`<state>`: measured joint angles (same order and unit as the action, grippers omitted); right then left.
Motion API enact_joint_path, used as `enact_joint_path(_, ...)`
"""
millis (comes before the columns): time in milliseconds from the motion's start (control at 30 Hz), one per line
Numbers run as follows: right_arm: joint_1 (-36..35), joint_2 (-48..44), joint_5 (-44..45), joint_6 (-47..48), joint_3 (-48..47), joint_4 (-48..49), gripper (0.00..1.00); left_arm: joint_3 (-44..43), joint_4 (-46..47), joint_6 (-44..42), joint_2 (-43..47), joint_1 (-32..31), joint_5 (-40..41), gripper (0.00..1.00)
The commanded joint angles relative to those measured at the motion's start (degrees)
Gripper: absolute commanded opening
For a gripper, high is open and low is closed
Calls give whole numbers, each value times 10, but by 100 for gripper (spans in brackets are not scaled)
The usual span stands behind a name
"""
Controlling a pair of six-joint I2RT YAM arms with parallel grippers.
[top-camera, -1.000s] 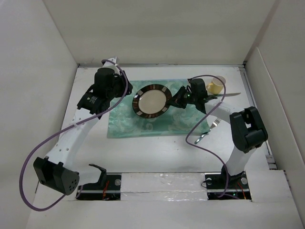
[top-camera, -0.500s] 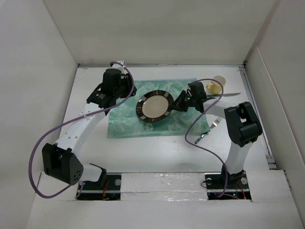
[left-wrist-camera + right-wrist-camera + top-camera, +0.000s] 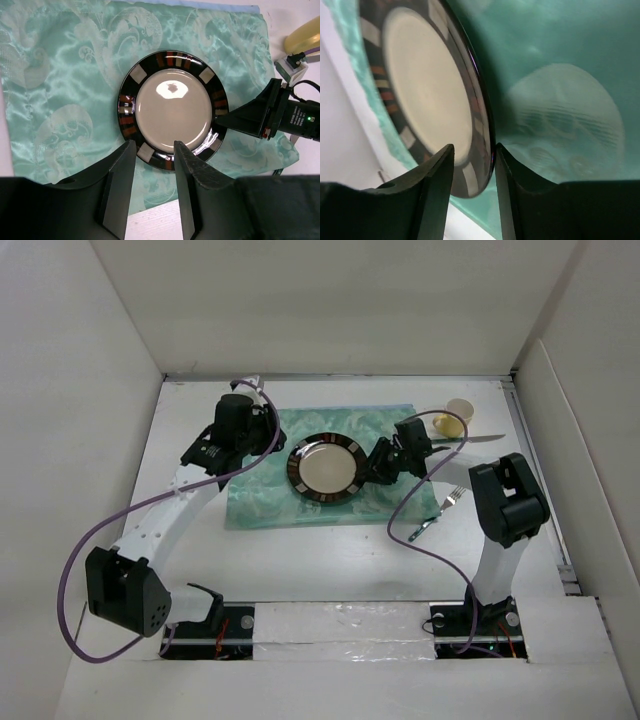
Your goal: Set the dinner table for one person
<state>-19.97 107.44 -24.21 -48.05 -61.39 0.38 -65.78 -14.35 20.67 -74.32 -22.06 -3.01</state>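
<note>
Here the right arm (image 3: 505, 505) reaches toward 9 o'clock, the right pincer (image 3: 474, 150) letting go of the plate (image 3: 325, 468) at its 3 o'clock rim; the left pincer (image 3: 152, 145) hangs parted, empty, over the placemat (image 3: 258, 498) in the middle of the bench (image 3: 330, 560).

Shiny satin-like cloth placemat (image 3: 60, 90), glossy glazed plate (image 3: 172, 112), matte white dinner table (image 3: 330, 560), metallic knife (image 3: 482, 439)

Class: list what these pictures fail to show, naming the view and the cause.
- Right wrist: whether the right tool presses the plate; close-up blur.
- Left wrist: cup, cut by the edge.
- Top: one end of the knife, under the right arm.
</note>
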Motion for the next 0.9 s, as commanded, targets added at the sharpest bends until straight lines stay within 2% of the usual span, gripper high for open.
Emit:
enact_joint_path(0, -7, -13, 29, 45, -11, -51, 45, 2, 24, 4, 24, -2, -8, 33)
enact_joint_path(133, 4, -49, 65, 70, -15, -85, 54, -11, 20, 3, 26, -2, -8, 33)
enact_joint_path(267, 28, -100, 107, 112, -55, -172, 66, -38, 4, -4, 28, -2, -9, 33)
enact_joint_path(300, 36, -110, 115, 124, -67, -193, 69, -44, 0, -5, 30, -2, -14, 32)
enact_joint_path(367, 64, -140, 144, 147, -101, -229, 68, -66, -14, -20, 29, -2, -45, 18)
enact_joint_path(400, 75, -151, 169, 154, -110, -236, 48, -74, -18, -27, 29, -2, -58, 6)
enact_joint_path(433, 102, -170, 187, 158, -118, -242, 24, -80, -21, -31, 29, -2, -81, 0)
enact_joint_path(467, 117, -180, 208, 158, -134, -246, 7, -87, -23, -38, 29, -2, -90, 0)
enact_joint_path(500, 133, -186, 256, 159, -139, -242, 0, -88, -23, -42, 30, -2, -99, 0)
enact_joint_path(600, 192, -178, 316, 164, -167, -228, 0, -87, -1, -57, 30, -2, -129, 0)
enact_joint_path(633, 208, -165, 327, 159, -180, -232, 0, -91, 5, -64, 23, -28, -118, 0)
enact_joint_path(667, 235, -135, 329, 152, -195, -247, 1, -128, -1, -75, -2, -56, -95, 0)
enact_joint_path(700, 246, -118, 334, 147, -230, -257, 15, -157, -7, -105, -21, -94, -56, 0)
enact_joint_path(733, 256, -102, 338, 149, -247, -263, 25, -186, -18, -124, -42, -134, 53, 5)
enact_joint_path(767, 264, -86, 328, 151, -265, -275, 33, -252, -44, -138, -86, -210, 90, 8)
enact_joint_path(800, 271, -46, 319, 151, -311, -291, 46, -281, -57, -150, -106, -239, 133, 14)
enact_joint_path(833, 277, -25, 321, 153, -336, -307, 51, -303, -66, -161, -119, -259, 189, 16)
enact_joint_path(867, 277, -6, 321, 157, -358, -335, 54, -322, -72, -160, -126, -281, 202, 19)
